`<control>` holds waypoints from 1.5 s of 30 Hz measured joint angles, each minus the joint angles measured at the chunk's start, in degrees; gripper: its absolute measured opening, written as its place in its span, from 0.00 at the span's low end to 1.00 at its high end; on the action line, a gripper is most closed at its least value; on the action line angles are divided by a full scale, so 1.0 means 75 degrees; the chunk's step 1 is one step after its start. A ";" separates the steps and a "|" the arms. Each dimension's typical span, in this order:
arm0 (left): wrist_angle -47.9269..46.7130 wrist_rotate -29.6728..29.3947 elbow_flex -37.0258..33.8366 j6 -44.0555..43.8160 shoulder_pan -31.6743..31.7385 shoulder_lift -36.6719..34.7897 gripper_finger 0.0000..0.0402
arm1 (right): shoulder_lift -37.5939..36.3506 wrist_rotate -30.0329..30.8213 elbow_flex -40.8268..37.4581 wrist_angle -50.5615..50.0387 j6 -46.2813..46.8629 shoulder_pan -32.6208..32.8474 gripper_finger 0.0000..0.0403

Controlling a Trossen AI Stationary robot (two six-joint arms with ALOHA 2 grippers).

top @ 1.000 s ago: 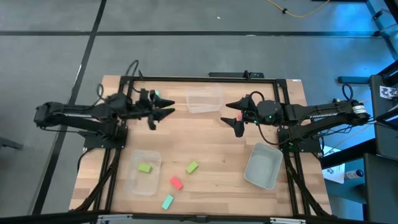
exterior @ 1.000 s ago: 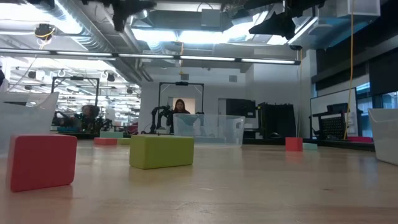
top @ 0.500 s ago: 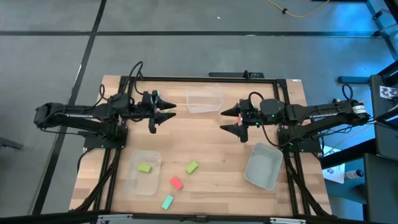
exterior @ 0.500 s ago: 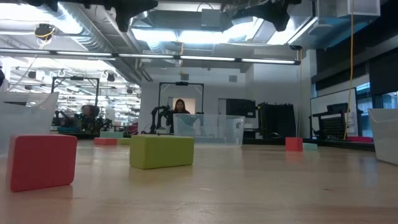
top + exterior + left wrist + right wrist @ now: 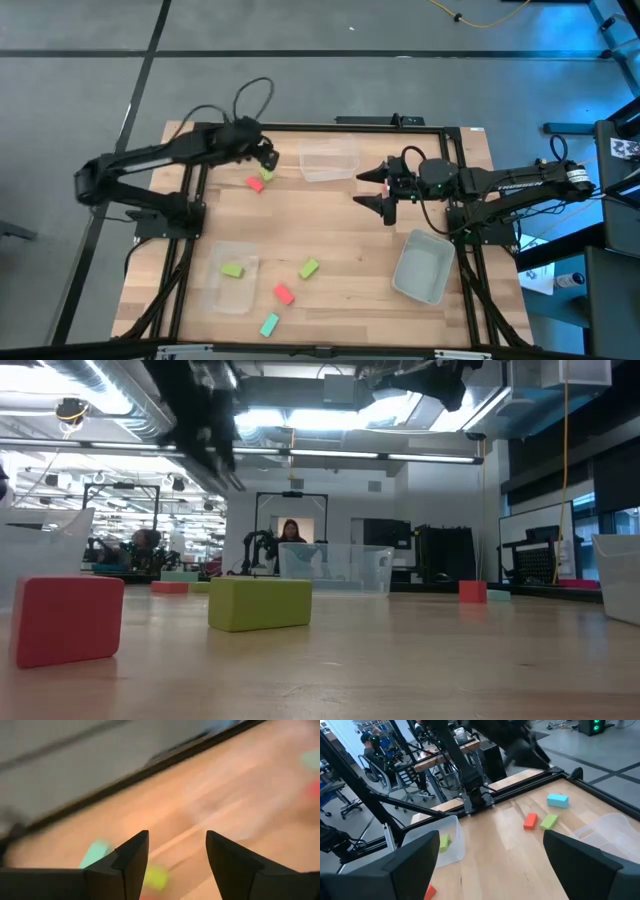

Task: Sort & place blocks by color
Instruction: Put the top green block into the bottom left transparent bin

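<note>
One lime green block (image 5: 233,270) lies inside the near-left tub (image 5: 222,294).

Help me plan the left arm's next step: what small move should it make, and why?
Probably lower the left gripper onto the green block just below it. Its fingers stand open and empty, and that block lies loose beside a red block, outside any tub.

Both arms raised, grippers empty.
In the high view, the left gripper (image 5: 268,160) sits upper left of centre, fingers parted; the right gripper (image 5: 375,189) hangs right of centre, jaws spread wide, pointing left.
</note>
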 joint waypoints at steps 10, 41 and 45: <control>-0.0109 0.0083 -0.0688 -0.4628 0.0334 0.2229 0.47 | -0.0003 0.0020 0.0000 -0.0003 0.0176 0.0000 0.89; 0.0569 -0.0267 -0.0842 -0.8022 0.0006 0.3980 0.47 | -0.0003 0.0280 0.0000 0.0000 -0.0051 0.0000 0.89; 0.0711 -0.0311 -0.0842 -0.8046 0.0006 0.4080 0.47 | -0.0003 0.0281 0.0000 0.0002 -0.0049 0.0000 0.89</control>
